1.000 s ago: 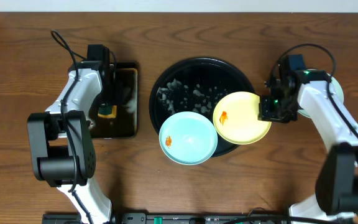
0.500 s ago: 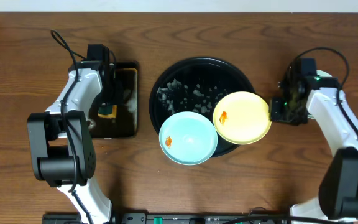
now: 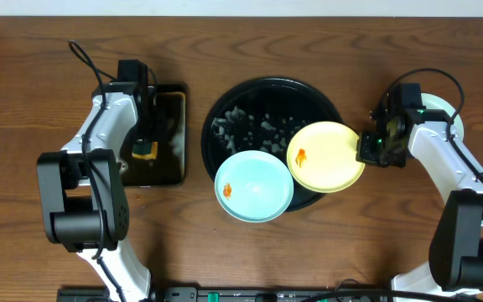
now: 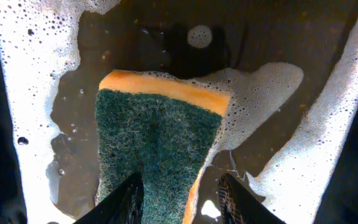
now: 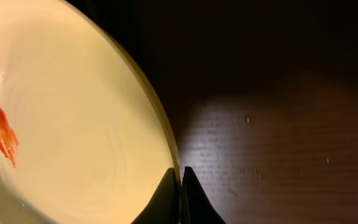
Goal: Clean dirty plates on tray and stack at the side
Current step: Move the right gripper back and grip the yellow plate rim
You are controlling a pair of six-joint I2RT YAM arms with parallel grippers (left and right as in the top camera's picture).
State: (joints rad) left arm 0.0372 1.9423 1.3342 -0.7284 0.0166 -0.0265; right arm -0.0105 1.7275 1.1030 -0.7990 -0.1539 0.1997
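Starting at the left of the worktop (image 3: 23, 84), the small rectangular tray (image 3: 170, 168) holds dark water edged with white foam (image 4: 278, 93). Over it the left gripper (image 4: 179, 186) hangs with its jaws part-way open above a sponge (image 4: 154, 143), green scrub face up and orange body beneath. The sponge sticks out past the left finger and is clear of the right one, so it is not gripped. In the middle sits the round black tray (image 3: 313, 105), its floor flecked with suds and bare of plates at the back. A blue-green plate (image 3: 254, 186) lies across the tray's near rim with an orange smear (image 3: 227, 190) on its left side. Touching it on the right, the yellow plate (image 3: 325, 158) overhangs the tray's right rim and bears its own orange mark (image 3: 301, 157). The right gripper (image 5: 180, 174) is pinched closed on that plate's right edge, the fingertips meeting at the rim over bare wood. Farther right, mostly hidden behind the right arm, the pale edge of a third plate (image 3: 453, 113) shows on the worktop, well apart from the tray. By the look of things the job is about a third done: one plate seems set aside, while two soiled ones wait to be scrubbed and stacked. The yellow one appears next in line.
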